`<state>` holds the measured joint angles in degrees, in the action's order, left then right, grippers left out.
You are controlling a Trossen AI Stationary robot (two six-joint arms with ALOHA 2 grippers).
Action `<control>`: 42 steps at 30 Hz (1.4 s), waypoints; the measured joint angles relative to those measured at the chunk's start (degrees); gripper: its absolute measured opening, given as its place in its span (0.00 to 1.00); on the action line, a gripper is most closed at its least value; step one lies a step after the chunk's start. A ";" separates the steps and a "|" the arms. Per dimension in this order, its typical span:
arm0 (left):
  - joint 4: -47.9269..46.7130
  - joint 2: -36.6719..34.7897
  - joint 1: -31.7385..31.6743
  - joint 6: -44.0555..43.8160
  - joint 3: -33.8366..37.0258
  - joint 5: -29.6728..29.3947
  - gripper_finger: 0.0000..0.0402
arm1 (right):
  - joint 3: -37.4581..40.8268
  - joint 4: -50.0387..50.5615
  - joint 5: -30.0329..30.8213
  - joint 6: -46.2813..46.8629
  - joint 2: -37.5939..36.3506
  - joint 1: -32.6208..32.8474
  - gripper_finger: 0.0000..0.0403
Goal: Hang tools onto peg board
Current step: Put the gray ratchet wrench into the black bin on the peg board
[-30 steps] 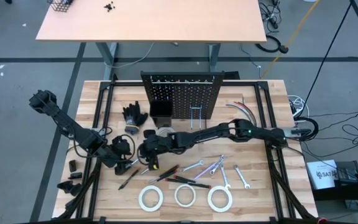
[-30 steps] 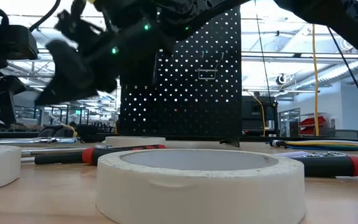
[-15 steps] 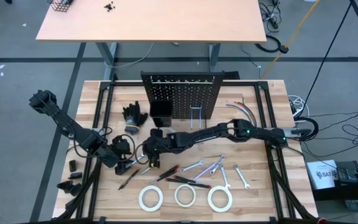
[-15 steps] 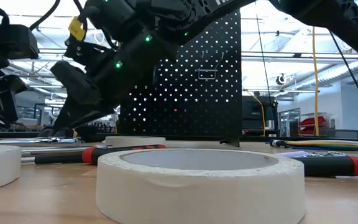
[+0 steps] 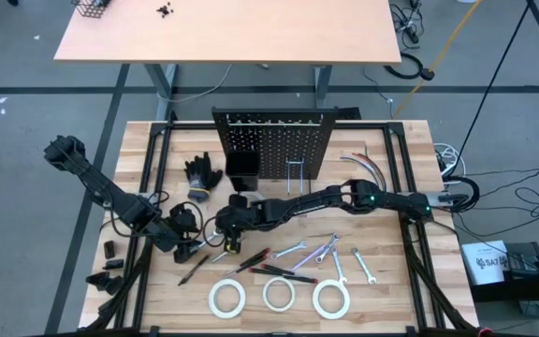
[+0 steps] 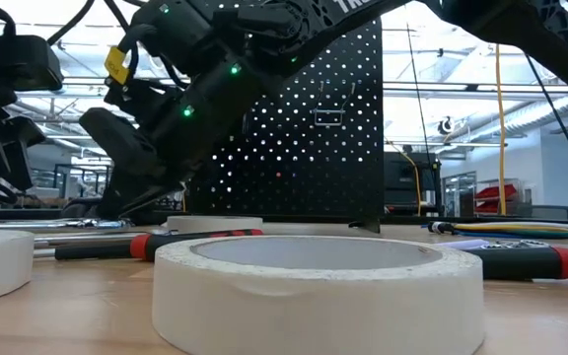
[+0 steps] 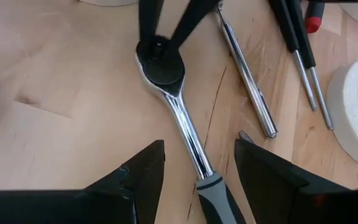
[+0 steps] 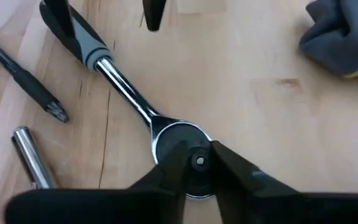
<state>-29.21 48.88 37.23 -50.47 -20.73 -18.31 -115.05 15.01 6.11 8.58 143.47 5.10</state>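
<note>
A silver ratchet (image 7: 179, 118) with a grey-and-black grip lies flat on the wooden table, left of centre. My right gripper (image 8: 199, 168) reaches across from the right and is shut on the ratchet's round head (image 7: 160, 62). My left gripper (image 7: 199, 146) hovers open, one finger on each side of the ratchet's grip end, with a gap showing on both sides. The black peg board (image 5: 274, 140) stands upright at the far side. Several wrenches (image 5: 326, 250), screwdrivers (image 5: 279, 271) and three white tape rolls (image 5: 278, 294) lie near the front edge. My right gripper pinches the small knob on top of the ratchet's head (image 8: 199, 160) between its two fingertips (image 8: 235, 169). The fingers slant down from the table's right side. The ratchet lies flat on the table, its handle (image 8: 129, 99) pointing toward my left gripper.
Black gloves (image 5: 202, 173) lie left of the peg board, and grey hoses (image 5: 363, 164) to its right. A thin silver rod (image 7: 247, 81) and screwdriver shafts (image 7: 303, 56) lie close beside the ratchet. A tape roll (image 6: 314, 286) fills the foreground of the low view.
My right gripper has sunk toward the table and rolled at the wrist, coming down onto the ratchet's head. The ratchet has stayed where it lay.
</note>
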 joint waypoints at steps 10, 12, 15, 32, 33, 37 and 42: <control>-0.26 0.00 -0.02 0.34 0.00 -0.44 0.49 | 0.01 7.26 2.55 1.67 -1.56 1.71 0.06; -0.32 0.00 0.00 0.34 0.00 -0.47 0.49 | 0.14 9.06 5.15 1.46 -2.32 2.44 0.06; -0.36 0.00 0.00 0.38 0.00 -1.25 0.49 | 0.22 10.59 7.67 1.32 -3.42 3.10 0.06; 6.30 -0.85 -0.02 0.74 0.00 -3.20 0.49 | 0.22 16.82 22.34 -7.11 -11.33 4.70 0.05; 6.83 -1.21 -0.02 0.03 0.00 -3.21 0.49 | 0.22 16.79 23.23 -7.84 -11.73 4.93 0.05; 8.30 -3.11 -0.02 -0.21 0.00 -3.35 0.49 | 0.16 16.06 28.13 -10.58 -13.58 6.07 0.05; 9.02 -6.36 -0.03 -0.10 0.00 -5.92 0.49 | 0.22 15.86 31.27 -13.60 -14.95 7.15 0.05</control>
<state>-20.20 42.52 37.20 -50.57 -20.73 -24.22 -114.83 30.87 37.38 -5.02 128.52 12.26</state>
